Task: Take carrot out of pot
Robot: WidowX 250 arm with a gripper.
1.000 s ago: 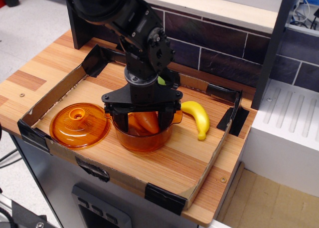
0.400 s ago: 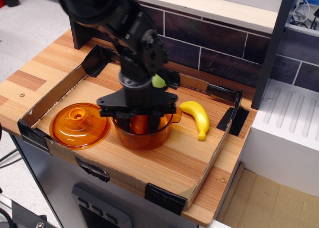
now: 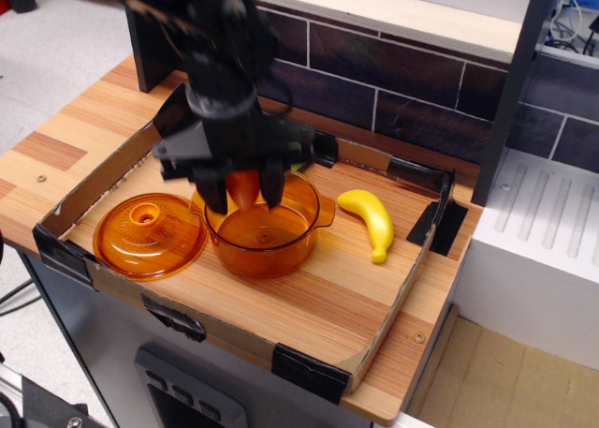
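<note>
- One carrot (image 3: 243, 186), smooth and orange, hangs pinched between the gripper's two black fingers (image 3: 214, 188), above the back-left part of the pot's opening; only its lower portion shows between them, and it looks clear of the pot's floor.
- One gripper (image 3: 243, 196), on the single dark arm (image 3: 220, 44) that reaches down from the top left, is clamped on the carrot, a finger on either side of it. The picture is blurred around the arm and gripper.
- One pot (image 3: 262, 236), round, amber and see-through, stands on the wooden surface directly below the gripper, with nothing visible inside. One small side handle is visible on its right.
- One matching orange lid (image 3: 150, 234) with a knob lies flat just left of the pot, nearly touching it.
- One yellow banana (image 3: 370, 221) lies to the right of the pot, apart from it.
- A small patch of green (image 3: 301, 153) peeks out behind the gripper; what it is cannot be told.
- One low cardboard tray wall (image 3: 95, 177), joined with black tape at the corners, rings all these things on the wooden table (image 3: 51, 138).
</note>
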